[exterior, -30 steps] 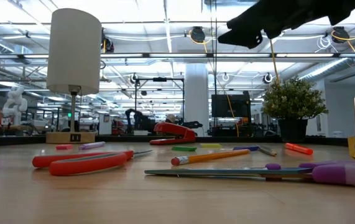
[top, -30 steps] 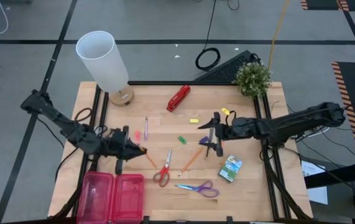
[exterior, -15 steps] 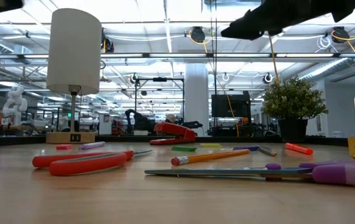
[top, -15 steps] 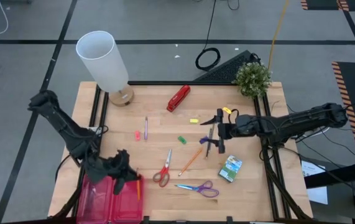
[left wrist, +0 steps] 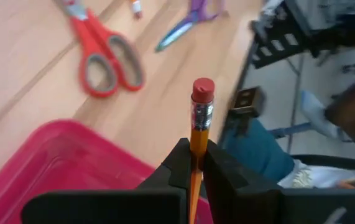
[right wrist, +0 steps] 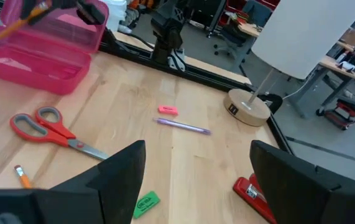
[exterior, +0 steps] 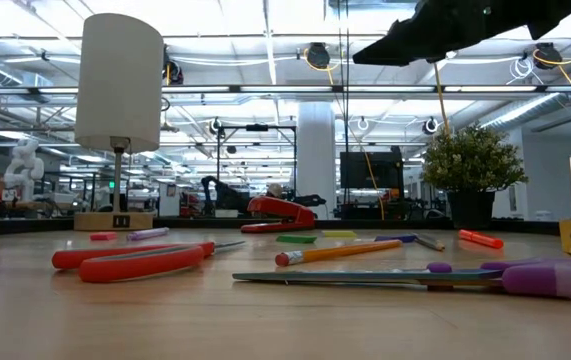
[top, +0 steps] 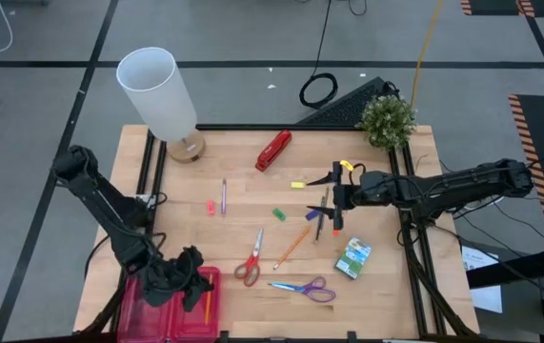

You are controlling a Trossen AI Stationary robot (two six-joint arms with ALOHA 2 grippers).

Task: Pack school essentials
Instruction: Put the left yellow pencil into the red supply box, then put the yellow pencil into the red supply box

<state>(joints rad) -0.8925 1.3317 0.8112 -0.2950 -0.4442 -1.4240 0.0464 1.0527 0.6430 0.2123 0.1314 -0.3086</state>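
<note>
Left gripper (top: 198, 291) clamps orange pencil (left wrist: 199, 127) over pink case (top: 148, 295), near-left table edge; right gripper (top: 334, 202) spread, mid-right.

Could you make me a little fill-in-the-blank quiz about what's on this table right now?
1. The left gripper holds an orange ____ over the pink plastic case.
2. The red-handled scissors lie on the ____ table.
3. The right gripper is ____ and holds nothing.

Missing words: pencil; wooden; open
</note>
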